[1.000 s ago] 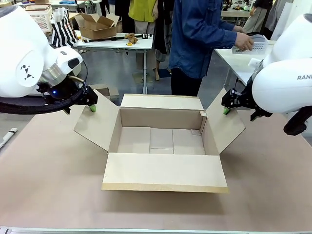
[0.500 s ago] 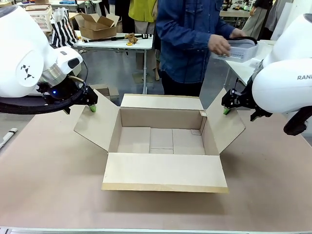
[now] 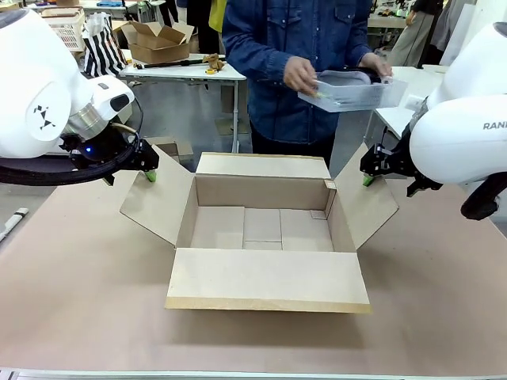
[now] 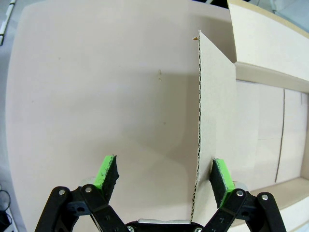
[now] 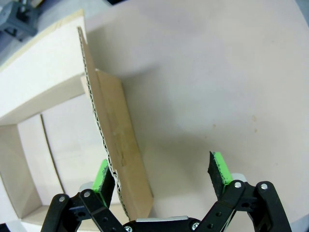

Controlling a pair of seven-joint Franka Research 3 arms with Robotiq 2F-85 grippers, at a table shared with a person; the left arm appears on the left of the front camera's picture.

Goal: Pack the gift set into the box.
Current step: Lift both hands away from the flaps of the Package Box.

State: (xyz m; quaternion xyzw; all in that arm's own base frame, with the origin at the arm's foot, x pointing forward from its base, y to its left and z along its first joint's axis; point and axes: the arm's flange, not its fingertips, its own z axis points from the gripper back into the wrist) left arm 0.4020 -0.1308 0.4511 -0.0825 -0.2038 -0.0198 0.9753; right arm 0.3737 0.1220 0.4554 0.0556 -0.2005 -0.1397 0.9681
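Four flaps of the box (image 3: 261, 190) are spread open. The box sits in the middle of the desk (image 3: 79, 301) with its opening upward, and its floor shows plain cardboard panels. The near flap (image 3: 265, 277) lies almost flat toward the robot and the far flap (image 3: 261, 165) leans toward the person. The left flap (image 3: 154, 202) and the right flap (image 3: 371, 204) slope up and outward at the two sides.

The left tool (image 3: 149, 170) is at the top edge of the left flap. In the left wrist view its green pads are wide apart and the thin edge of the flap rises between them. The edge is nearer to one pad (image 4: 219, 176), but it cannot be told if this pad touches the cardboard. The right tool (image 3: 368, 176) is at the top edge of the right flap, also wide. In the right wrist view the corrugated edge of this flap runs down just beside one pad (image 5: 104, 179), while the other pad (image 5: 218, 171) is well apart from it, over the bare desk.

At the far side stands a person (image 3: 293, 39) in a dark blue shirt. One hand (image 3: 299, 75) and the other hand (image 3: 375, 65) hold a pale, see-through container (image 3: 348, 91) at chest height, above and beyond the far right corner of the box
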